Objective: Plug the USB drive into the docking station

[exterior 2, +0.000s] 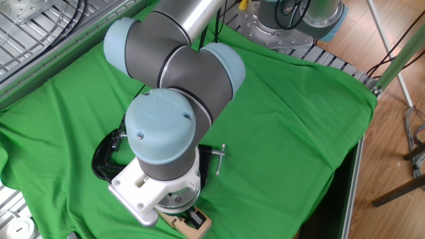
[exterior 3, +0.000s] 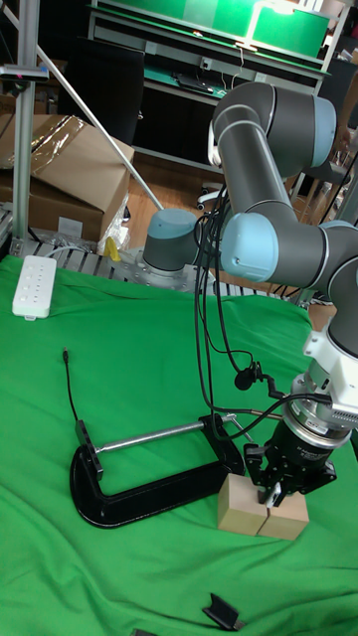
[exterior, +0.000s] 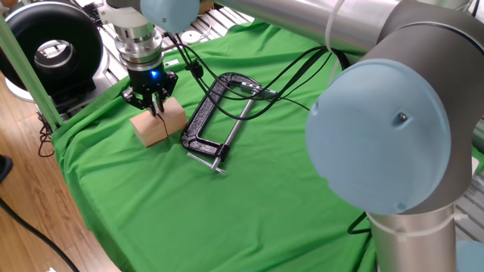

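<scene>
Tall fixed view is showing the gripper [exterior 3: 268, 503] pointing straight down at the seam between two wooden blocks [exterior 3: 263, 505], fingers drawn nearly together, though whether they are pinching anything I cannot tell.

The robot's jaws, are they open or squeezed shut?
Shut, or nearly. In the tall fixed view the gripper has its jaws pinched together, pointing down at the seam between the wooden blocks. What they hold, if anything, cannot be told.
</scene>
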Controlling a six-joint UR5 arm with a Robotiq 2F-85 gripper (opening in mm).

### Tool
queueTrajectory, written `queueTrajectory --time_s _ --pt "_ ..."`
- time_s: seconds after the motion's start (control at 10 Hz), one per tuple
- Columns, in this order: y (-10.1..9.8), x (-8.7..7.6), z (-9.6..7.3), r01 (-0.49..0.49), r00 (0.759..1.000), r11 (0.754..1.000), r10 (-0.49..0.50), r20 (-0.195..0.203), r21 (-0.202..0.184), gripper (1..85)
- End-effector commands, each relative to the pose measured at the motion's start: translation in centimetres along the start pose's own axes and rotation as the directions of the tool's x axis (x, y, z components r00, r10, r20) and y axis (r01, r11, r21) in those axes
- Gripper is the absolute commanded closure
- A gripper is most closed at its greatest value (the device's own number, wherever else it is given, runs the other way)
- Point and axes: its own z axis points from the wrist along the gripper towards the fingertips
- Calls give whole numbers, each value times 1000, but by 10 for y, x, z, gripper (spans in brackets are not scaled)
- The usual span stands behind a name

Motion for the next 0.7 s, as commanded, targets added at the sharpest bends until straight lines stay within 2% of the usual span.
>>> queueTrajectory --time_s 0.0,0.6 --pt "3 -1 -1 -8 1000 1000 8 -1 -13 613" --pt "2 -2 0 -9 1000 1000 9 2 -12 633"
